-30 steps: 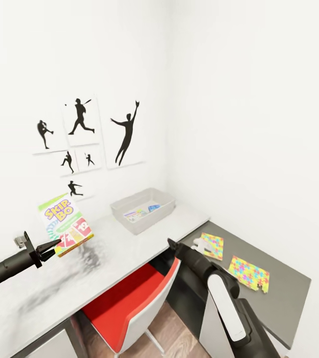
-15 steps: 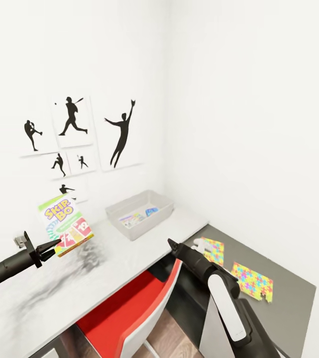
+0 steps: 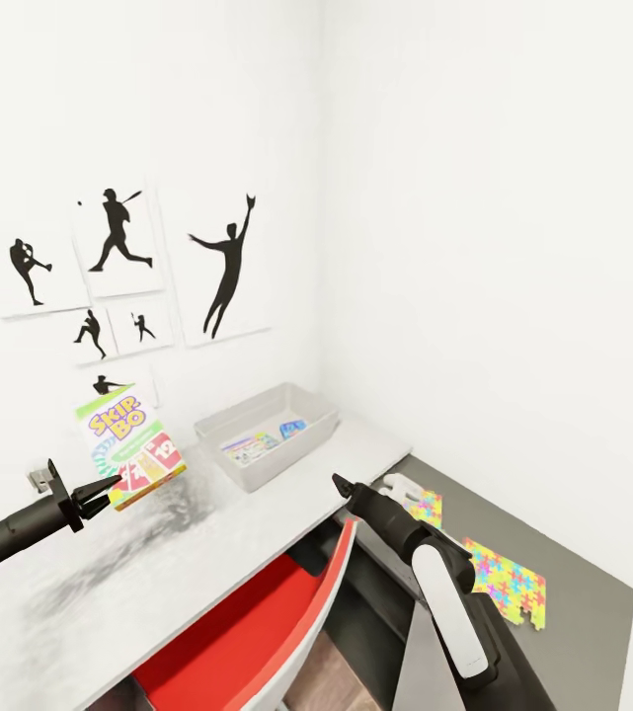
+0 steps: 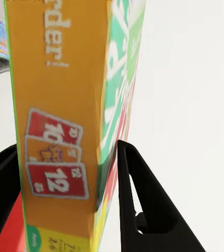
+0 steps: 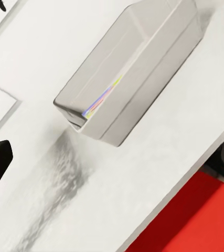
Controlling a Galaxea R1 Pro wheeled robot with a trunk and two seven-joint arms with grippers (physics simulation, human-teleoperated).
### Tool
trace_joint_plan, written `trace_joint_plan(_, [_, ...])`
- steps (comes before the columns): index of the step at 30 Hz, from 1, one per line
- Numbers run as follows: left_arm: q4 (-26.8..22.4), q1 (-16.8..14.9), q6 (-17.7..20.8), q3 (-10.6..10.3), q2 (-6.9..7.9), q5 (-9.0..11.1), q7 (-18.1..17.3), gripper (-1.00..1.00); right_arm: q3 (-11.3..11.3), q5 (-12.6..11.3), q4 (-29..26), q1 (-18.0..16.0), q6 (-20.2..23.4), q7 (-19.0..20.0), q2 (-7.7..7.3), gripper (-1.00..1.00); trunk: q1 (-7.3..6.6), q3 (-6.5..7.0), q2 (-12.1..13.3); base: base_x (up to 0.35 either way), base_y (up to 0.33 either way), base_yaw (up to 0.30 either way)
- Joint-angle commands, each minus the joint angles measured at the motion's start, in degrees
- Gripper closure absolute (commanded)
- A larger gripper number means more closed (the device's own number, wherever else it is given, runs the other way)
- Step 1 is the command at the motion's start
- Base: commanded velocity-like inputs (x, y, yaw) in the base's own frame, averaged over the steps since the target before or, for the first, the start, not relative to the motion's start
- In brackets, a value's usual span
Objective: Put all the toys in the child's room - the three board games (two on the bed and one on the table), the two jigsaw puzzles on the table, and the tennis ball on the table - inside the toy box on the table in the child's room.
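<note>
Left pincer clamped on Skip-Bo board game, held upright above pale surface; toy box mid-surface, flat game boxes inside; right pincer low before it, grip state unreadable; jigsaw puzzles flat on dark surface far right.

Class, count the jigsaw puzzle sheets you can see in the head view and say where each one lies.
2. One jigsaw puzzle lies on the dark table, partly hidden behind the right arm; the other jigsaw puzzle lies beside it, nearer the camera. Others may be hidden.

Green Skip-Bo box, grey toy box
</note>
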Motion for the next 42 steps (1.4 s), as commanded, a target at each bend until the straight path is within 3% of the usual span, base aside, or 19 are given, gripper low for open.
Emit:
trace_joint_plan(1, [0.01, -0.04, 0.41, 0.09, 0.00, 0.26, -0.21, 1.00, 0.05, -0.60, -0.07, -0.02, 0.14, -0.54, 0.00, -1.00, 0.03, -0.07, -0.06, 0.066, -0.057, -0.092])
trace_joint_plan(42, [0.01, -0.02, 0.41, 0.09, 0.00, 0.26, -0.21, 1.00, 0.05, -0.66, -0.01, -0.02, 0.14, -0.54, -0.10, -1.00, 0.03, -0.47, -0.06, 0.053, -0.002, -0.054])
